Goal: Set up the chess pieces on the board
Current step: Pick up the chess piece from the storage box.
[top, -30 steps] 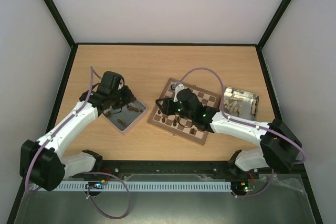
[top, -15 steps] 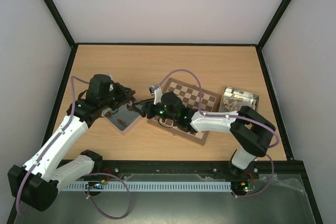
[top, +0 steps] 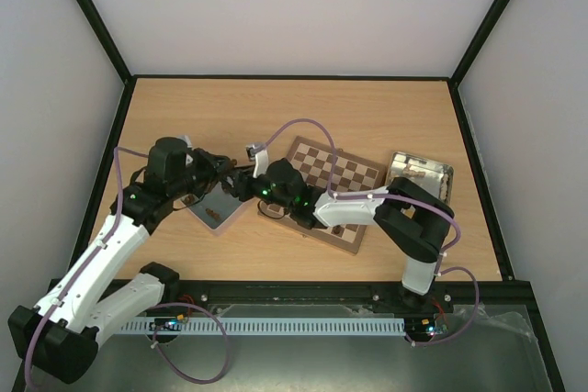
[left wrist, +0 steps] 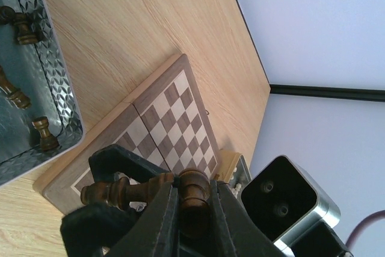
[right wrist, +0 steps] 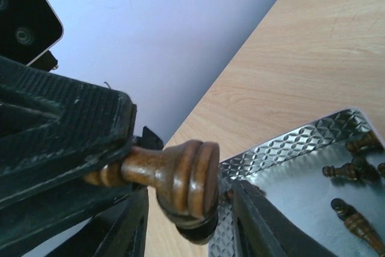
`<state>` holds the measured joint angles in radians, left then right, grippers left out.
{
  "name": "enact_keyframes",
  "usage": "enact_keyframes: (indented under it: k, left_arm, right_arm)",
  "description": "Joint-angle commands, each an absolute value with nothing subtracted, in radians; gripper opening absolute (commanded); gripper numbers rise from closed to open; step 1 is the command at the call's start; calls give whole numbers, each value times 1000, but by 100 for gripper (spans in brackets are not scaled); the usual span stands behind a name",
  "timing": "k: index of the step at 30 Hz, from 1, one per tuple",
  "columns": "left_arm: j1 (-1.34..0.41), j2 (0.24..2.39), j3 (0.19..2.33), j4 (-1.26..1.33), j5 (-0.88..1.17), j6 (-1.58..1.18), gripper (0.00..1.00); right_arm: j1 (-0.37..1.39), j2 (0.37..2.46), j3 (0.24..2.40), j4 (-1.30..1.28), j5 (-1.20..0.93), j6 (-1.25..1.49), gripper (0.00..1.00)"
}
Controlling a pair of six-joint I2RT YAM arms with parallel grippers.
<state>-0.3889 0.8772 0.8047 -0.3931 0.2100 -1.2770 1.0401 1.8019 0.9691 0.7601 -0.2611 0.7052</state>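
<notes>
Above the right edge of the grey tray, my two grippers meet tip to tip. A dark brown chess piece lies sideways in my left gripper, which is shut on one end of it. Its broad round base hangs between the fingers of my right gripper, which is open with a gap on each side. In the top view the left gripper and right gripper hide the piece. The board lies to the right, with a few chess pieces along its near edge under the right arm.
Several more dark pieces lie in the grey tray. A second metal tray with light pieces sits right of the board. The right arm stretches low across the board's near half.
The right gripper swung left off the board to the left gripper over the grey tray. The left gripper turned toward it, still holding the piece. The right fingers have narrowed around the piece's base.
</notes>
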Motion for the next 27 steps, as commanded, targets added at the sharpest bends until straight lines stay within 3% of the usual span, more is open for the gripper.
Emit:
enact_keyframes:
  k: [1,8,12,19,27]
  left_arm:
    - [-391,863,798,-376,229,-1305,12]
    - [-391,861,798,-385,211,-1293,12]
    - [-391,885,832,-427,162,-1200,13]
    - [-410,1065,964,-601,74,-921,13]
    - [-648,1319,1085,-695,11,-778,13]
  right_arm:
    - [1046,1817,1001,823,-201,699,34]
    - [1045,1806,1003,790,-158,671,3]
    - [1046,1742,954,692,-147,641,2]
    - [994,1552,845,393,87,598,2]
    - [863,1279,753,184,328,587,2]
